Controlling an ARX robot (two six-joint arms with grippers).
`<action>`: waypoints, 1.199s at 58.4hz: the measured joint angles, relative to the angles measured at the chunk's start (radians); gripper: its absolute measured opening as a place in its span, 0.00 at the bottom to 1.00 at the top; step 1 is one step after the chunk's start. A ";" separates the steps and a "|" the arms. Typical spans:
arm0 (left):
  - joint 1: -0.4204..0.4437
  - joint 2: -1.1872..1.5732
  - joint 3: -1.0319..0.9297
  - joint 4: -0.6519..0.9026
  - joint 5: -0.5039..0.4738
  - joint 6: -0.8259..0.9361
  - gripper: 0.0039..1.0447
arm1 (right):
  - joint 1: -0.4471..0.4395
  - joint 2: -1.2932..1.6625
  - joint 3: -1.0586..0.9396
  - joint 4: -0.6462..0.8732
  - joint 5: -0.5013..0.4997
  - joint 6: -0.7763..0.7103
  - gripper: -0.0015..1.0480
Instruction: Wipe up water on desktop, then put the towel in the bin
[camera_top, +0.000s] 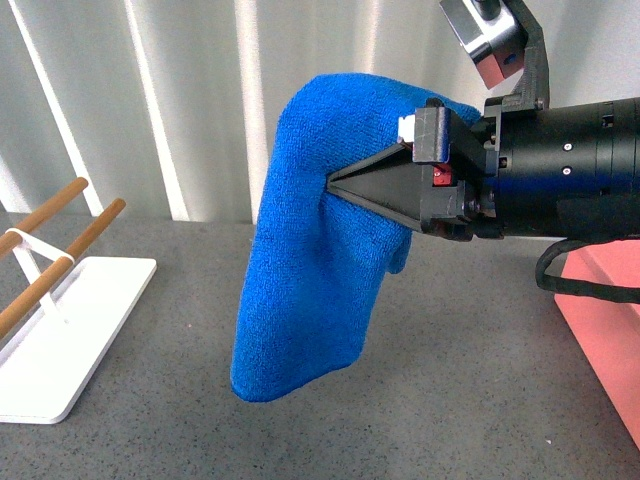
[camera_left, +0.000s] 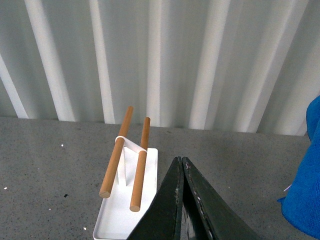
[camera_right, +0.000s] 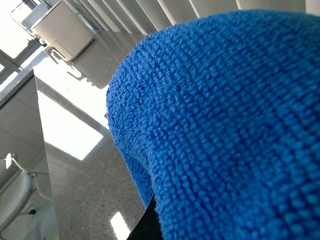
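My right gripper (camera_top: 335, 184) is shut on the blue towel (camera_top: 315, 250) and holds it in the air above the dark speckled desktop (camera_top: 180, 400). The towel hangs down in a fold from the closed fingers. It fills most of the right wrist view (camera_right: 225, 125) and hides the fingers there. Its edge shows at the side of the left wrist view (camera_left: 305, 185). The pink bin (camera_top: 610, 330) stands at the right edge, below the right arm. My left gripper (camera_left: 181, 161) is shut and empty above the desktop (camera_left: 50, 160), next to the white rack.
A white rack (camera_top: 60, 330) with two wooden rods (camera_top: 60, 250) stands at the left; it also shows in the left wrist view (camera_left: 125, 200). A ribbed white wall (camera_top: 200, 100) runs along the back of the desktop.
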 joint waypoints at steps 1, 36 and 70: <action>0.000 -0.004 0.000 -0.004 0.000 0.000 0.03 | 0.000 0.000 0.000 0.000 0.000 0.000 0.04; 0.000 -0.282 0.000 -0.317 0.001 0.000 0.03 | -0.001 -0.011 0.000 -0.022 0.005 -0.008 0.04; 0.000 -0.331 0.000 -0.338 0.001 0.000 0.70 | -0.088 0.219 0.179 -0.463 0.257 -0.229 0.04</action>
